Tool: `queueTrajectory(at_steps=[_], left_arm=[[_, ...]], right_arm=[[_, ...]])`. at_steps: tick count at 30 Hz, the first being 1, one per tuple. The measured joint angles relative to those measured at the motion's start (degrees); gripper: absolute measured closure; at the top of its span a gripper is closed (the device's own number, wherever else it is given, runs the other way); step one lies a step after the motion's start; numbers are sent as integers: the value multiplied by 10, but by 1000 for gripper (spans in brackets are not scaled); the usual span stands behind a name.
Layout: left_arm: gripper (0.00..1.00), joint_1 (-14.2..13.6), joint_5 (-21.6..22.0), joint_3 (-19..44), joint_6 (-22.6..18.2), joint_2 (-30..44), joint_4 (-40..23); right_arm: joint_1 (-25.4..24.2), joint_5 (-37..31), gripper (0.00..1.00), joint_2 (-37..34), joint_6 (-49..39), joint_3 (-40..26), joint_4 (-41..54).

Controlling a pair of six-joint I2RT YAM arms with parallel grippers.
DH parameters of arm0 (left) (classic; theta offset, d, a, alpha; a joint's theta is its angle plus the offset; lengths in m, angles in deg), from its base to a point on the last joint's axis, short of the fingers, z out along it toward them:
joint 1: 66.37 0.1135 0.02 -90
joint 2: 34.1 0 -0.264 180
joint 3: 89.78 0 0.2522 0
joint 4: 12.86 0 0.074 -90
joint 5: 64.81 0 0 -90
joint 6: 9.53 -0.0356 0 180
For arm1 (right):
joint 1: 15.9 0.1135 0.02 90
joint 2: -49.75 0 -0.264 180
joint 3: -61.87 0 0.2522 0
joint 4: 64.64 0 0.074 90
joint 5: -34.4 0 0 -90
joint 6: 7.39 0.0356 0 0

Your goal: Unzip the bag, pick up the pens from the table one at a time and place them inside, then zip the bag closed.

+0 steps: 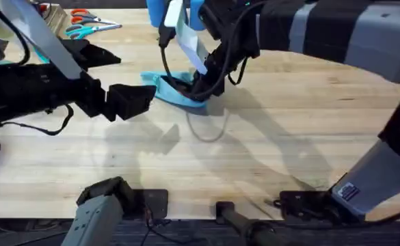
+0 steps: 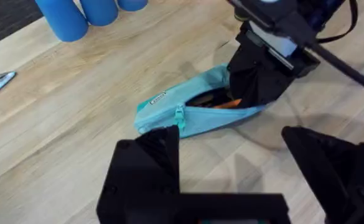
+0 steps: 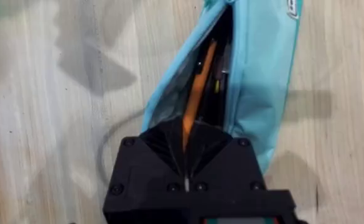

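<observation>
Bag point(image 1: 176, 91) lies on the surface point(image 1: 268, 137), toward the far middle in the overhead view, unzipped along most of its length, mouth gaping. Light blue fabric; zipper pull point(image 2: 180, 114) sits near the closed end in the left wrist view, a small label just beside it.

Far left corner, overhead: scissors point(image 1: 83, 22) with orange and teal handles, well apart from the bag. Left gripper point(image 1: 132, 100) hovers just left of the bag, pointing at it; jaws wide, holding nothing, not touching the fabric. Its wrist view has the bag between and beyond the two black fingers point(image 2: 147, 163).

Bag's open end: right gripper point(image 1: 201, 85) reaches in from the right and presses down into the mouth. Right wrist view shows an orange pen point(image 3: 197, 93) running lengthwise inside the pouch, its near end caught between the closed jaws. A darker pen lies beside it inside; detail too dim to tell. Orange also shows through the opening in the left wrist view.

Blue cups point(image 2: 82, 15) stand beyond the bag at the far edge, near but not touching it.
</observation>
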Motion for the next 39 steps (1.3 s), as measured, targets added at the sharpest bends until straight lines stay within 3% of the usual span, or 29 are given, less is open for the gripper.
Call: queueTrajectory(at_steps=[13, 14, 20, 21, 39], left_arm=[[8, 0, 0, 0, 0, 0, 0], [8, 0, 0, 0, 0, 0, 0], [8, 0, 0, 0, 0, 0, 0], [8, 0, 0, 0, 0, 0, 0], [8, 0, 0, 0, 0, 0, 0]], right_arm=[[1, -18, 964, 0, 4, 0, 0], [1, -18, 882, 0, 8, 0, 0], [1, -27, 45, 0, 24, 0, -6], [1, -28, 17, 0, 28, 0, -6], [1, -33, 4, 10, 41, 0, -12]])
